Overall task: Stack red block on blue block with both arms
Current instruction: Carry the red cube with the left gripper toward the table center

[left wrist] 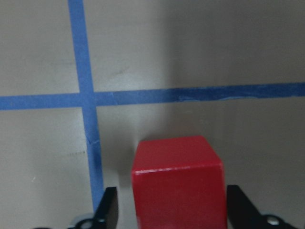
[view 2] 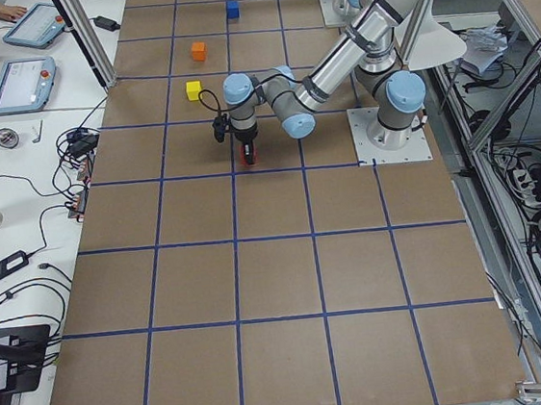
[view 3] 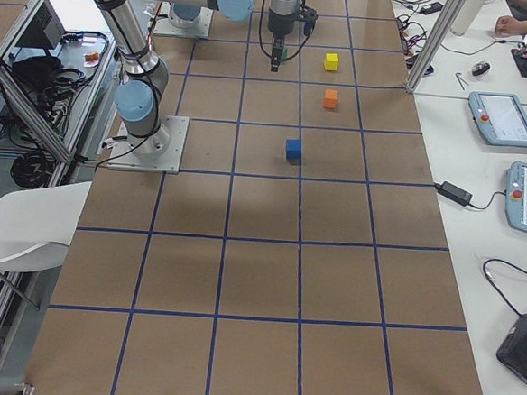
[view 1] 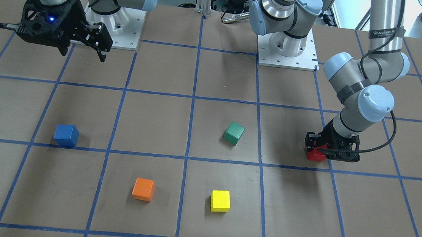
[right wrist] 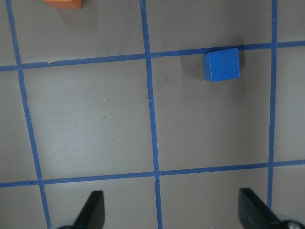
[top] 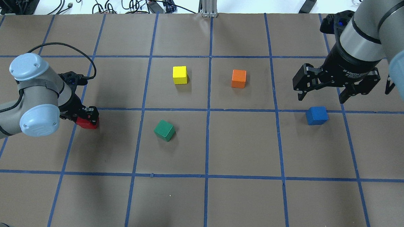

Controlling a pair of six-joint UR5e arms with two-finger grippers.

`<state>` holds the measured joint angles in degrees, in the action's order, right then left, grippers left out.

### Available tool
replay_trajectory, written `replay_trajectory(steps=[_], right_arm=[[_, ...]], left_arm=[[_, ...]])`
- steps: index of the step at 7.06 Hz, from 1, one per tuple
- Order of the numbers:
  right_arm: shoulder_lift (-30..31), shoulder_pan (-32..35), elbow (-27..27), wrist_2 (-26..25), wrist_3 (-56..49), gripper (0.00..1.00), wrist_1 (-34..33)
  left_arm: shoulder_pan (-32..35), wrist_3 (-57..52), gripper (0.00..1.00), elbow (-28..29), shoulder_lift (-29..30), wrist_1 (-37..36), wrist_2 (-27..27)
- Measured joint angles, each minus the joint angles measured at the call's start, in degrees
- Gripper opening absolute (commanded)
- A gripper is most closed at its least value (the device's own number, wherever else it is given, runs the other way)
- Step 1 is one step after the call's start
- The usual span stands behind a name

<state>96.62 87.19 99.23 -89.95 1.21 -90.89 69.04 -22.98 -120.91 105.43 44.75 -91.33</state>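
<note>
The red block [view 1: 315, 155] sits on the brown table by a blue tape crossing, on my left side [top: 88, 123]. My left gripper [view 1: 321, 151] is down at the table, its fingers astride the red block [left wrist: 177, 181]. The jaws stand open with a small gap on only one side of the block. The blue block [view 1: 66, 135] sits alone on my right side [top: 316, 115] and shows in the right wrist view [right wrist: 221, 65]. My right gripper [top: 322, 95] hangs open and empty above the table, a little short of the blue block.
A green cube [top: 164, 130] lies near the table's middle. A yellow cube [top: 179, 74] and an orange cube [top: 238, 78] lie farther out. Both arm bases [view 1: 287, 49] stand at the robot's edge. Blue tape lines grid the table.
</note>
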Motion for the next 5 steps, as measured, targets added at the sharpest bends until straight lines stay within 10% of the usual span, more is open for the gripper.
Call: replay_trajectory(steps=[5], right_arm=[[-2.36,0.01,-0.22,0.42,0.01,1.0,-4.23]], left_arm=[[14.69,9.33,0.0,9.7,-5.47,11.09,0.07]])
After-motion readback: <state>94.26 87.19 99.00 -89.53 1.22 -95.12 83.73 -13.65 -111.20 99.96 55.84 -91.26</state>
